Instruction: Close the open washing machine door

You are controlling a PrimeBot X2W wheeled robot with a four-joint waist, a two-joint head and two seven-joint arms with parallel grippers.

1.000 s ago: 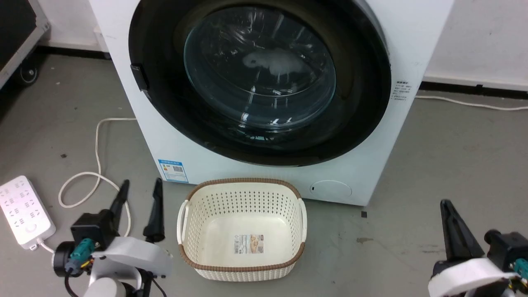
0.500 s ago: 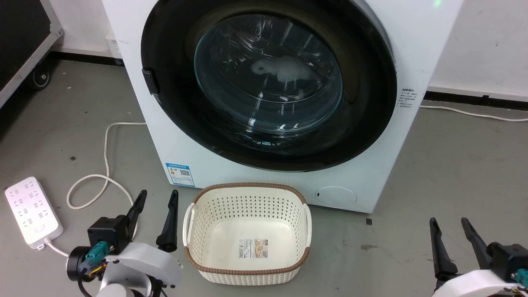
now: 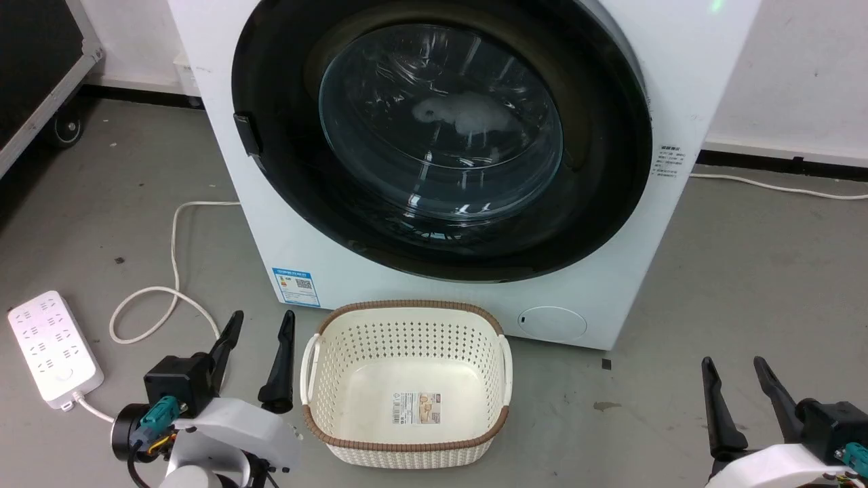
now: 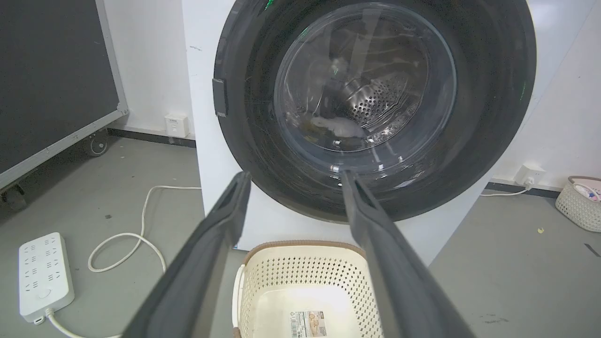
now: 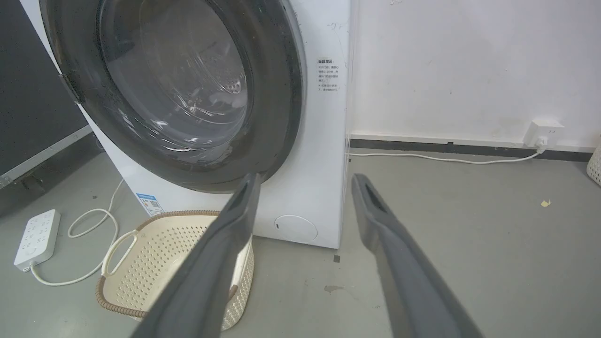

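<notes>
Since a second ago the right gripper (image 3: 734, 366) has gone from fingers pressed together to fingers spread wide, and the whole head view has slid a little (that is the camera turning, not the room). Both grippers hold nothing. The left gripper (image 3: 263, 318) also stands wide, low at the near left just beside the basket (image 3: 407, 305), while the right one waits at the near right over the grey floor (image 3: 678, 271). They seem parked low and well apart so as to stay clear of the machine's front.

The washing machine door (image 3: 597, 169) lies beyond both, higher up and between them. It looks flush against the white washing machine (image 3: 339, 264), with its latch (image 3: 248, 139) at the left. I judge it closed, though whether the latch has caught cannot be told. The empty basket sits on the floor just in front of the machine, below the door.
</notes>
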